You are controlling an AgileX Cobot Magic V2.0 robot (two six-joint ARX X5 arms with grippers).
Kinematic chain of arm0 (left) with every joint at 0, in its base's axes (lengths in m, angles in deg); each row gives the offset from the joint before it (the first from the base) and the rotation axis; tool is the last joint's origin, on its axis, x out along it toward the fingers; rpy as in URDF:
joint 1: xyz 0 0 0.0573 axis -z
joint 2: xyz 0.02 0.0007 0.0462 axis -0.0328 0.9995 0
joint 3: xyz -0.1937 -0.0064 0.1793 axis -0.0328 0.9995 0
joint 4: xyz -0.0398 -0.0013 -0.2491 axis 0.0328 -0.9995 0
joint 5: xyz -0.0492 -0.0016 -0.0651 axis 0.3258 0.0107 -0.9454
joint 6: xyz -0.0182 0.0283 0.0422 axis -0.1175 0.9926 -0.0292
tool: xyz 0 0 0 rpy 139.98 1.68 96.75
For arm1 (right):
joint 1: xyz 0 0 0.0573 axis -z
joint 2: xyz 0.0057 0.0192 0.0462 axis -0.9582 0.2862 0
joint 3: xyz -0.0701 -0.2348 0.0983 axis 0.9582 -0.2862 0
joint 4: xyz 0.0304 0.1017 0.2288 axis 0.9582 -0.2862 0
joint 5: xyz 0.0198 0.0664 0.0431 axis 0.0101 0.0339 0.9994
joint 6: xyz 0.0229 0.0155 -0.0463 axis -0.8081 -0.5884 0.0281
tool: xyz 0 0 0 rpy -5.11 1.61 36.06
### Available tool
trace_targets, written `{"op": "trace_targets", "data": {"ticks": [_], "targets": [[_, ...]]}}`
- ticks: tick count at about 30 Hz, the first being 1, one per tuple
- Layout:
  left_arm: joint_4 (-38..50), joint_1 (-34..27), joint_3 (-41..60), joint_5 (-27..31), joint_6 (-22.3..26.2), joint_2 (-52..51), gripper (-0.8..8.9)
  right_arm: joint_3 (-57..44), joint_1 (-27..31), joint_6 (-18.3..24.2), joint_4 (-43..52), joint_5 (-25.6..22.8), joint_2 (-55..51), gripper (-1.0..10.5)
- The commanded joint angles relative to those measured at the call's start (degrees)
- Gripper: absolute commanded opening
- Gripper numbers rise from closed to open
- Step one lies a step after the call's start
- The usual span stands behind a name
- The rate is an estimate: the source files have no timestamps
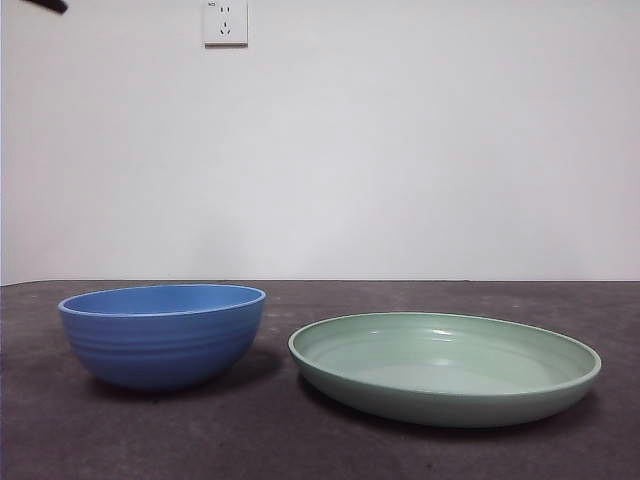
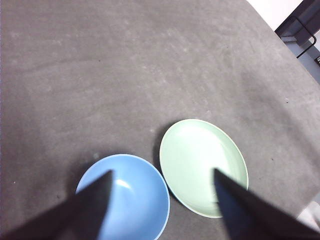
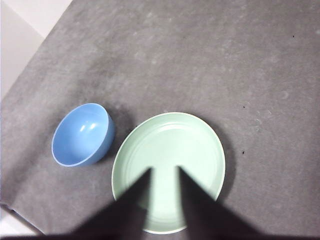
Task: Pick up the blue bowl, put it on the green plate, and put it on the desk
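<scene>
I am seeing the blue bowl (image 1: 162, 335) sitting on the table (image 1: 320, 450) at the left, just beside the green plate (image 1: 445, 367), not touching. Both are empty. The left claw (image 2: 162, 182) is hanging wide open above them, holding nothing; the right claw (image 3: 165, 175) is hanging above the plate, jaws narrowly apart, empty. Bare table is lying all around.

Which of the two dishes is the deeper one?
The blue bowl: its ridged wall rises tall and steep, while the green plate beside it is wide and shallow. They stand apart on the desk.
</scene>
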Motion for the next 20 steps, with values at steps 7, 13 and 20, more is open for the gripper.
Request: {"op": "trace_targets", "data": {"ticks": [7,13,20], "targets": [[0.3,0.2,-1.4,-0.1,1.2,2.0,6.08,0.9,0.0,1.1,0.9,-0.7,1.1,6.6],[-0.3,0.2,-1.4,0.9,2.8,3.6,6.08,0.9,0.0,1.0,1.2,-0.4,1.0,6.6],[-6.1,0.1,-1.4,6.9,2.9,10.9,6.06,0.9,0.0,1.0,1.2,-0.3,1.0,6.6]]}}
